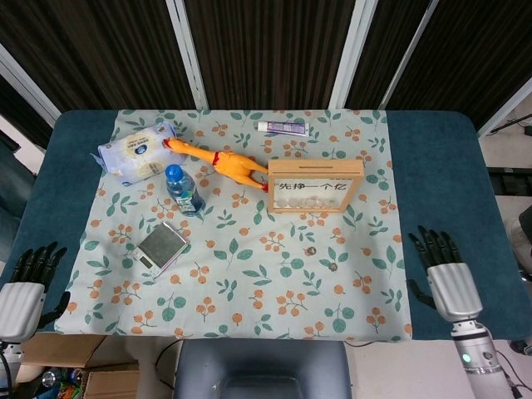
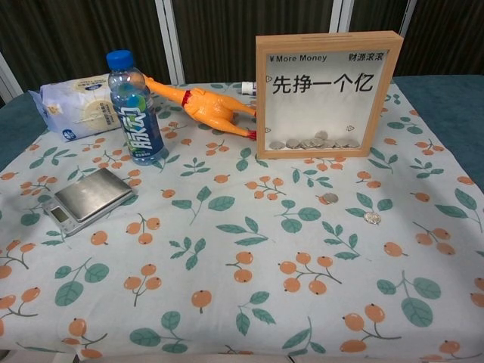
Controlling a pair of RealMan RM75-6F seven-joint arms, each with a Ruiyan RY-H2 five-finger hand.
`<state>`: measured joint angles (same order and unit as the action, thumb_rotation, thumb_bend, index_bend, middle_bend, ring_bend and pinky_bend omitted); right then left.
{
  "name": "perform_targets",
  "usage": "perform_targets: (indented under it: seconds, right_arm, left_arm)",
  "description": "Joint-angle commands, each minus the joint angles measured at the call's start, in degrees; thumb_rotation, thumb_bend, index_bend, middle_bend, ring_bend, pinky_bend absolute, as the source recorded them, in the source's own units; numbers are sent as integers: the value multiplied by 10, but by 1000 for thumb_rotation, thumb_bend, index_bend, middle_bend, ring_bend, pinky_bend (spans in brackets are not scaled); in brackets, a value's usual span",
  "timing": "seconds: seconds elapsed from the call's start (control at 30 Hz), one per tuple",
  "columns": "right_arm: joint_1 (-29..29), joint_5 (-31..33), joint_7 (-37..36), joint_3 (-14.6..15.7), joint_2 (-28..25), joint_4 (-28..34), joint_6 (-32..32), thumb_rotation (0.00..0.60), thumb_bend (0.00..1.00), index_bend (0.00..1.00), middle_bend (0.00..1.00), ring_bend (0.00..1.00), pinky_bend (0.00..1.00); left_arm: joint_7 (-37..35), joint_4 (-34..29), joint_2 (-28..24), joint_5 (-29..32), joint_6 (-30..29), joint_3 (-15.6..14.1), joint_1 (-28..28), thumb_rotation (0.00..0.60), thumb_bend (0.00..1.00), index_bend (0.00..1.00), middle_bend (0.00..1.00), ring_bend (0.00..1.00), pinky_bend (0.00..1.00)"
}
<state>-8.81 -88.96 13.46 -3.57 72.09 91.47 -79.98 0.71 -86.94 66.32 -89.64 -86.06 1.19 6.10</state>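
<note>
My right hand (image 1: 443, 270) hovers open over the blue table just past the right edge of the floral cloth (image 1: 249, 274), fingers spread and holding nothing. Two coins (image 1: 310, 250) (image 2: 371, 218) lie on the cloth, to its left. Behind them stands a wooden money-box frame (image 1: 317, 185) (image 2: 326, 94) with coins at its bottom. My left hand (image 1: 30, 279) stays open at the table's near-left corner, off the cloth, nearest the small silver scale (image 1: 162, 246) (image 2: 88, 198). Neither hand shows in the chest view.
A blue-capped water bottle (image 1: 182, 189) (image 2: 135, 108), a yellow rubber chicken (image 1: 218, 161) (image 2: 199, 104) and a white pack of wipes sit at the back left. A toothpaste tube (image 1: 283, 127) lies at the far edge. A grey chair back (image 1: 262, 370) is below the table.
</note>
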Motion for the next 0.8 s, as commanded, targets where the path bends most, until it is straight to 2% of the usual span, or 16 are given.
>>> perform_targets:
  seconds: [0.03, 0.27, 0.4, 0.63, 0.7, 0.8]
  right_arm:
    - [-22, 2, 22, 7, 30, -13, 35, 600, 470, 0, 0, 0, 0]
    - [-44, 22, 75, 7, 105, -64, 70, 600, 470, 0, 0, 0, 0]
    - [-46, 24, 82, 6, 116, -74, 72, 600, 470, 0, 0, 0, 0]
    - [-73, 40, 98, -5, 202, -156, 98, 600, 471, 3, 0, 0, 0]
    - [-78, 40, 93, -7, 219, -173, 98, 600, 470, 36, 0, 0, 0]
    - [-87, 39, 83, -9, 245, -204, 100, 600, 471, 157, 0, 0, 0]
  left_arm:
    - [0, 1, 0, 1, 1, 0, 0, 600, 409, 0, 0, 0, 0]
    - [6, 2, 0, 3, 4, -3, -1, 600, 409, 0, 0, 0, 0]
    - [8, 1, 0, 3, 4, -3, -1, 600, 409, 0, 0, 0, 0]
    - [11, 5, 2, 3, 13, -4, 3, 600, 409, 0, 0, 0, 0]
    - [8, 7, 3, 4, 13, -4, 3, 600, 409, 0, 0, 0, 0]
    - [6, 10, 2, 4, 15, -5, 4, 600, 410, 0, 0, 0, 0]
